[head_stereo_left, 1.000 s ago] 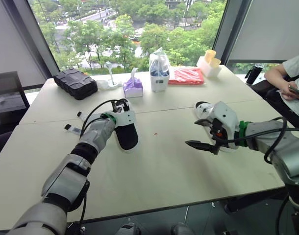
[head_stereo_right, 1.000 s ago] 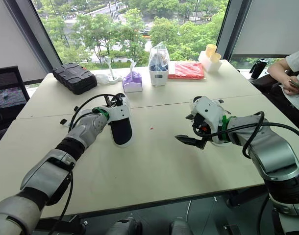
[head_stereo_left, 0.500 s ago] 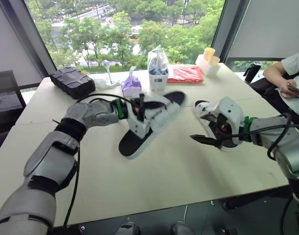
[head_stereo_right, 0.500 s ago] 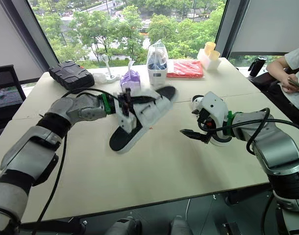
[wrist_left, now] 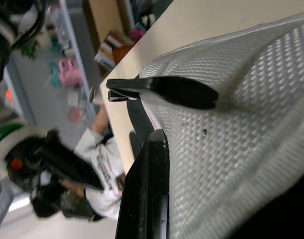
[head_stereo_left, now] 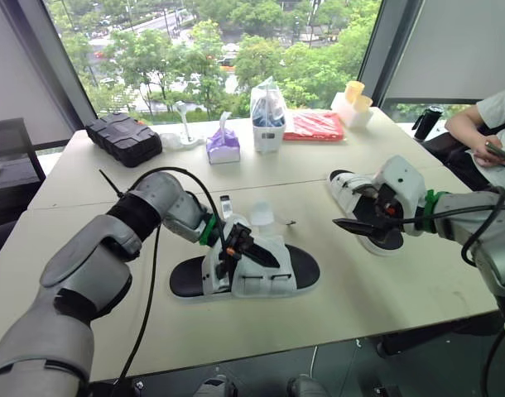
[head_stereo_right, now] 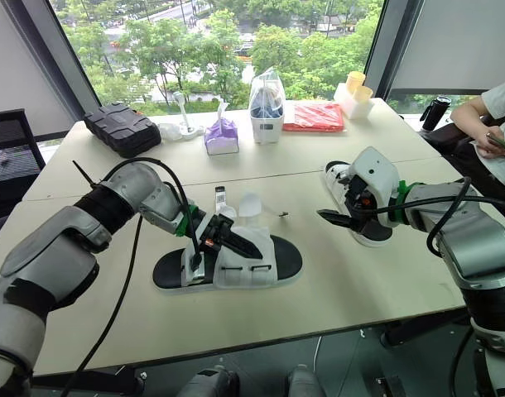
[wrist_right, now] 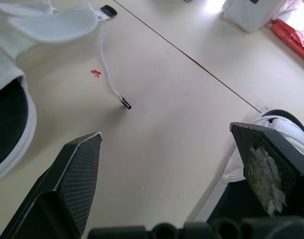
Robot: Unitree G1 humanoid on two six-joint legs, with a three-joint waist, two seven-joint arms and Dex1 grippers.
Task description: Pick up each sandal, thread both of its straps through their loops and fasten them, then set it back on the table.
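Note:
One white sandal with a black sole (head_stereo_left: pixel 295 266) lies flat on the table (head_stereo_left: pixel 385 289), toe toward the right. My left gripper (head_stereo_left: pixel 252 252) is shut on its white mesh upper (wrist_left: pixel 251 99), black fingers (wrist_left: pixel 164 90) pressed on the fabric. Two loose straps (head_stereo_left: pixel 261 218) stick up behind it, and a thin cord ends in a black tip (wrist_right: pixel 124 103). The second sandal (head_stereo_left: pixel 345 184) lies to the right. My right gripper (head_stereo_left: pixel 349 217) hovers open at that sandal's near side, its fingers (wrist_right: pixel 72 184) wide apart and nothing between them.
At the back of the table stand a black case (head_stereo_left: pixel 124 139), a purple tissue box (head_stereo_left: pixel 224 147), a white bag (head_stereo_left: pixel 268 116), a red packet (head_stereo_left: pixel 316 126) and yellow cups (head_stereo_left: pixel 354 93). A person (head_stereo_left: pixel 492 124) sits at the far right corner beside a dark bottle (head_stereo_left: pixel 426 124).
My left arm swung the sandal up off the table, then brought it down nearer the front edge, lying flat. My right gripper drifted right, closer to the second sandal, still open.

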